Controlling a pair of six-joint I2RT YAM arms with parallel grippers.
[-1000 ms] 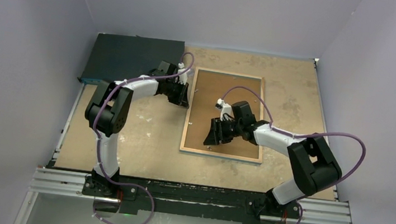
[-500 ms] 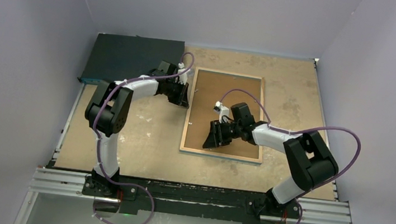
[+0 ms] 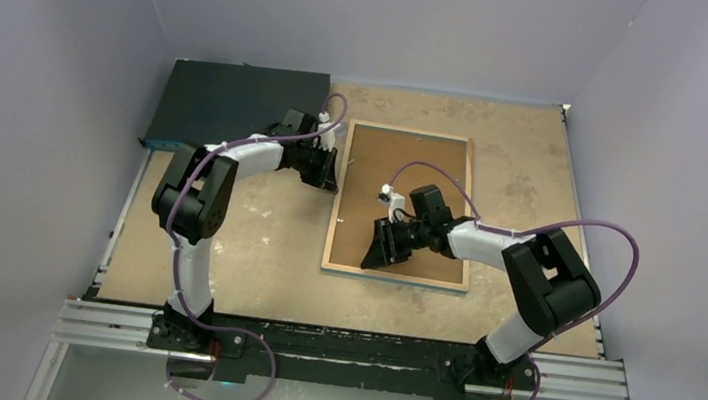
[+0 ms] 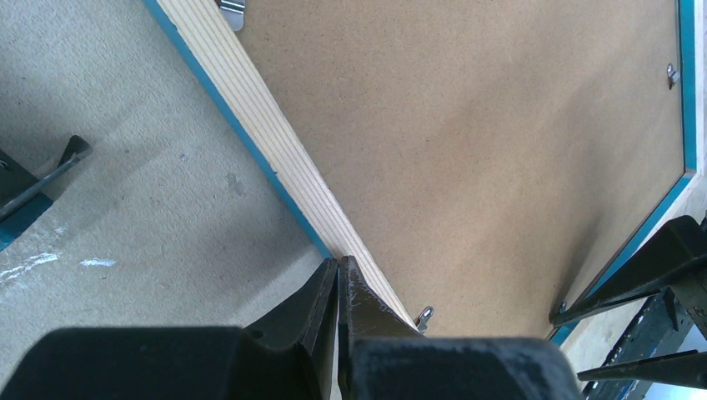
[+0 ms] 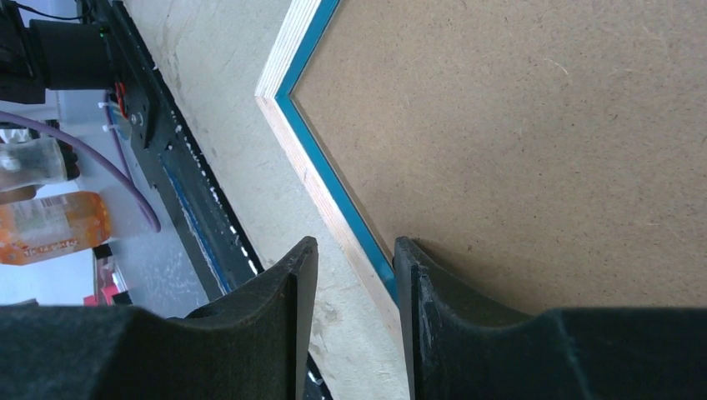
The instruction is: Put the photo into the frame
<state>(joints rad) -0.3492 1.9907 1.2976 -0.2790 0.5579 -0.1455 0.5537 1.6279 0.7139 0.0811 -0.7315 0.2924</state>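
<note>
R end effector (image 5: 354, 250) first: fingers apart, low over the near rim of the frame (image 5: 310, 179), close to its near-left corner, w/ that rim running thru the gap. One finger sits outside the rim over the tabletop (image 5: 225, 125), the other over the backing board (image 5: 517, 150). No pinch that I can see.

L end effector (image 4: 338, 271): fingers pressed together, nothing between them, tip right at the frame's left rim, about halfway along. Touching or just above, can't tell. A small metal tab (image 4: 425, 315) sits just inside the rim by that tip.

Outward: frame lies back-up, flat on the tabletop, wood rim & blue inner edge showing, brown board filling the opening. Photo is not in view anywhere. It could be under the board, can't confirm. Dark box (image 3: 235, 106) lies off the frame's far-left corner.

My read: photo's prob. loaded & this is the closing-up or pick-up stage. To do it well, R should bite the rim square, outer finger down at tabletop level before squeezing, so it grabs wood & not board edge. L should pin the left rim so the frame can't skate. Go slow: a tilted lift could let board & photo slip out if the tabs aren't turned.
</note>
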